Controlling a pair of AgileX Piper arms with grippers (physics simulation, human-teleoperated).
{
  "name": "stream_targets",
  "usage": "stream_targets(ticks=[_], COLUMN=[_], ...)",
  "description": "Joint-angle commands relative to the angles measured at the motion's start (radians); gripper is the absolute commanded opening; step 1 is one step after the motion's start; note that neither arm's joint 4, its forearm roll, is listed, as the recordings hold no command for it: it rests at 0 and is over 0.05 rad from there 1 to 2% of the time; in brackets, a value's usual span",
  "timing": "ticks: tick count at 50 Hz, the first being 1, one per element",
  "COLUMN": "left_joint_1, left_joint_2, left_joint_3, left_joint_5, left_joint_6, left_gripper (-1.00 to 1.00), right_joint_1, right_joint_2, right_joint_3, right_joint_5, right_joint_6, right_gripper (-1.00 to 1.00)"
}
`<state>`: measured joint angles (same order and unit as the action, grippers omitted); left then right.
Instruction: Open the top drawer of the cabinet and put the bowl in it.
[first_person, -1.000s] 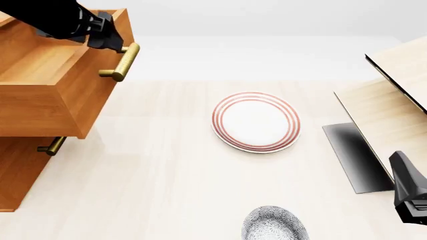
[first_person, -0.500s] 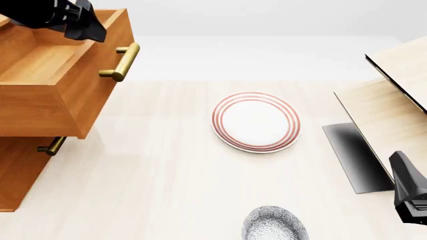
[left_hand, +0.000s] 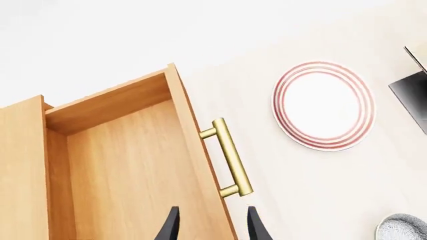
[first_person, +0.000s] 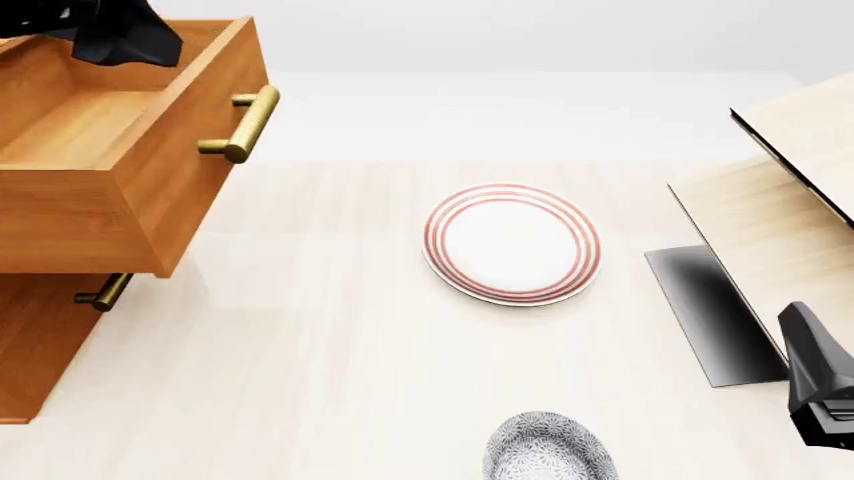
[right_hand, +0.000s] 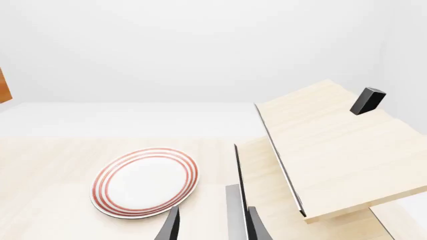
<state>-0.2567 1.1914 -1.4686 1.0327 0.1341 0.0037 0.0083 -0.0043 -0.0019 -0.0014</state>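
Top drawer (first_person: 127, 150) pulled well out of cabinet (first_person: 34, 340), deep box, brass handle (first_person: 244, 124) free. Speckled grey-white bowl (first_person: 549, 449) sits on table (first_person: 307, 350) at near edge, well apart from drawer. Left gripper (left_hand: 212, 225) above drawer front, fingers slightly parted, holding nothing. Right gripper (right_hand: 212, 225) narrowly open, empty. Red-ringed plate (first_person: 513, 243) mid-table; bare tabletop between bowl and cabinet.
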Motion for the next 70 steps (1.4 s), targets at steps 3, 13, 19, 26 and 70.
stream_targets(ticks=[3,13,19,26,70], left_joint_1=[-0.058,-0.118,-0.141,-0.169,-0.488], left_joint_2=[-0.083,-0.126,-0.148,-0.173,0.042], left_joint_3=[0.033,0.107,0.137,0.177,0.335], left_joint_5=[0.004,-0.036,-0.051,-0.071,-0.352], left_joint_6=[-0.021,-0.038,-0.034,-0.012,-0.082], left_gripper=[1.0,1.0,1.0,1.0,1.0], right_joint_1=[-0.001,-0.001,-0.001,-0.001,-0.001], right_joint_2=[0.001,0.001,0.001,0.001,0.001], right_joint_3=[0.0,0.0,0.0,0.0,0.0], right_joint_5=[0.0,0.0,0.0,0.0,0.0], right_joint_6=[0.0,0.001,0.0,0.0,0.0], right_gripper=[1.0,1.0,1.0,1.0,1.0])
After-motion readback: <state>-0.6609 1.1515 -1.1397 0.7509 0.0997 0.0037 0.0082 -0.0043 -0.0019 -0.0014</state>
